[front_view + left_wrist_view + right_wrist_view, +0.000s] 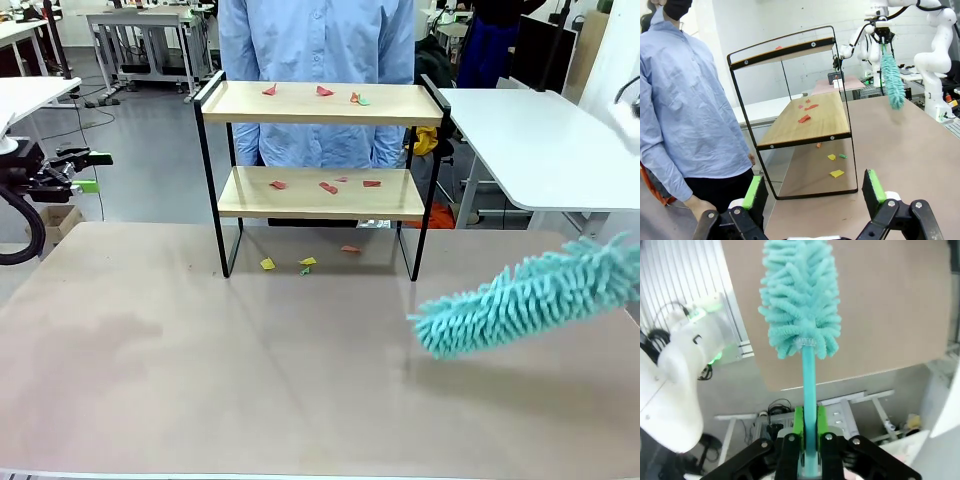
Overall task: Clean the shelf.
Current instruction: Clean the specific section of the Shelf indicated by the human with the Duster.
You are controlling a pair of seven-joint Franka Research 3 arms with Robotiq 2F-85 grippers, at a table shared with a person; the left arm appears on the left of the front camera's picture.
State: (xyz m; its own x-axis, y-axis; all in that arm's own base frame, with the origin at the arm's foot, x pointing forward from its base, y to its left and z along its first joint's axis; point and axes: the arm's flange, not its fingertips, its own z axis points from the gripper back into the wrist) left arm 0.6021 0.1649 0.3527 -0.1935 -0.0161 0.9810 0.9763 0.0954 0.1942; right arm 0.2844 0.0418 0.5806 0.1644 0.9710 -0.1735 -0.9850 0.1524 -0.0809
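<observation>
The shelf (320,195) stands at the far middle of the table, and several red paper scraps (324,91) lie on its two wooden boards. A few yellow and red scraps (267,264) are on the table beneath it. A teal fluffy duster (530,295) hangs tilted above the table to the right of the shelf, clear of it. My right gripper (809,427) is shut on the duster (800,300) by its handle. At the left edge my left gripper (95,172) stands open and holds nothing. Its wrist view looks between the open gripper (813,190) at the shelf (805,120) end-on.
A person in a light blue shirt (315,50) stands right behind the shelf, one hand (699,206) hanging at their side. White tables (540,140) stand at the back right and back left. The brown table (250,380) has free room in front of the shelf.
</observation>
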